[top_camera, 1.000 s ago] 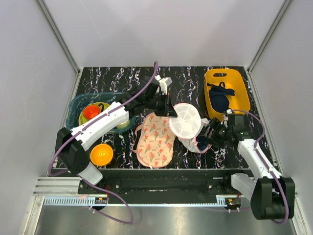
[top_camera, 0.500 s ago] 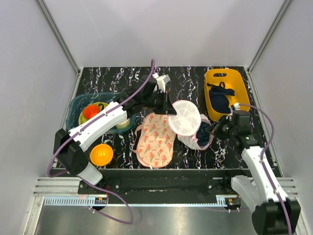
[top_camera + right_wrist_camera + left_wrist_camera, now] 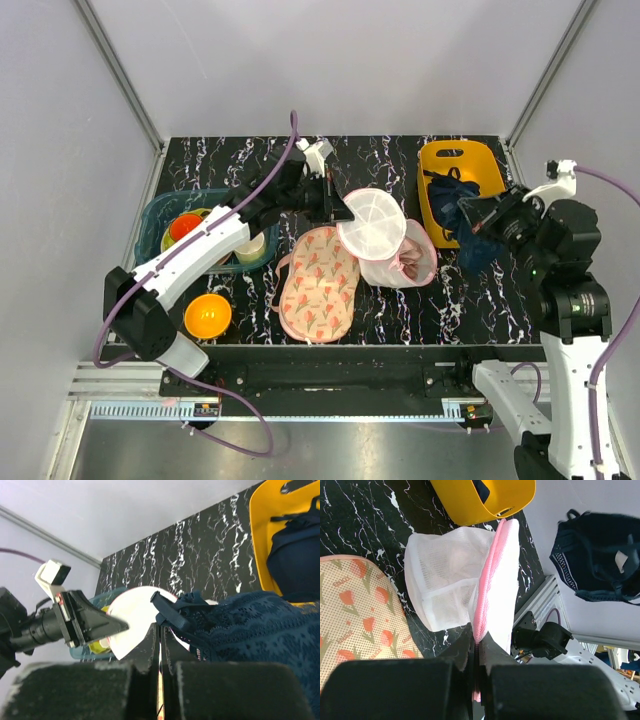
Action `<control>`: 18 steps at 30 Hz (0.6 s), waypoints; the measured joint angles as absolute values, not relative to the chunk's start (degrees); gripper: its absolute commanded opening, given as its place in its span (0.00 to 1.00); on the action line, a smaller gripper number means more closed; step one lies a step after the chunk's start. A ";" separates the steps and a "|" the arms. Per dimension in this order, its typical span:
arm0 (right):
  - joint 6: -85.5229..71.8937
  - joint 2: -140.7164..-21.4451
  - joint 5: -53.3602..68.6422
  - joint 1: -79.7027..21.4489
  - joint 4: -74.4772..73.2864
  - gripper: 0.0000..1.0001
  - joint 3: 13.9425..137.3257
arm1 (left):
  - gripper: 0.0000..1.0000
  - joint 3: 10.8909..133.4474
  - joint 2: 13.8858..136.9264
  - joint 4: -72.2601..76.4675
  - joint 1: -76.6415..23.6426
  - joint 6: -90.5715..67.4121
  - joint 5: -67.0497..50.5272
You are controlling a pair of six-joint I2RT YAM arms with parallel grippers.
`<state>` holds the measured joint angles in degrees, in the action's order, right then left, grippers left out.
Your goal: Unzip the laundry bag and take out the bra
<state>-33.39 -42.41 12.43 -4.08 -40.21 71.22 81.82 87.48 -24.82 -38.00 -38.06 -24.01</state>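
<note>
Unzip step looks done: the laundry bag (image 3: 398, 262) lies open mid-bench (image 3: 400, 160), just R of a floral pad (image 3: 318, 285). Its round flap (image 3: 372, 222) is tipped up, w/ the pink zip rim (image 3: 487, 580) pinched between the left jaws, which are closed on it. Pale pink fabric is seen inside the bag's mouth, but the bra is out, so removal is judged done. The navy bra (image 3: 474, 240) is clamped in the right jaws, held high beside a yellow tub (image 3: 495, 175).
</note>
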 measured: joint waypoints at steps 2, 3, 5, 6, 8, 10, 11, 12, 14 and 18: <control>-32.75 -44.21 10.76 -4.08 -40.47 0.00 73.73 | 0.00 81.52 87.48 -24.40 -37.76 -38.06 -24.05; -32.23 -45.32 9.67 -4.08 -40.66 0.00 74.98 | 0.00 81.28 87.48 -24.14 -37.74 -38.06 -24.18; -31.20 -47.53 7.70 -4.08 -40.64 0.00 77.38 | 0.00 80.84 87.48 -23.92 -37.67 -38.13 -24.56; -30.55 -48.99 6.59 -4.08 -40.64 0.00 78.70 | 0.00 80.62 87.50 -23.73 -37.67 -38.22 -24.86; -29.34 -52.25 4.95 -4.08 -40.03 0.00 81.34 | 0.00 80.23 87.50 -23.44 -37.65 -38.33 -25.36; -28.12 -56.05 3.29 -4.08 -38.92 0.00 83.40 | 0.00 80.07 87.50 -23.40 -37.65 -38.50 -25.74; -27.57 -58.19 2.39 -4.08 -38.17 0.00 84.09 | 0.00 80.07 87.50 -23.33 -37.65 -38.52 -25.93; -27.00 -60.23 1.69 -4.05 -37.43 0.00 84.71 | 0.00 80.07 87.50 -23.20 -37.65 -38.54 -26.02; -26.22 -64.16 0.40 -3.90 -35.97 0.00 85.67 | 0.00 80.07 87.50 -22.96 -37.65 -38.57 -26.22; -25.71 -73.06 -1.04 -2.09 -33.41 0.00 85.73 | 0.00 79.96 87.50 -22.76 -37.65 -38.57 -26.59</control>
<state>-25.71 -73.06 -1.04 -2.09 -33.41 85.73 79.96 87.50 -22.76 -37.65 -38.57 -26.59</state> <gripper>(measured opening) 0.012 0.013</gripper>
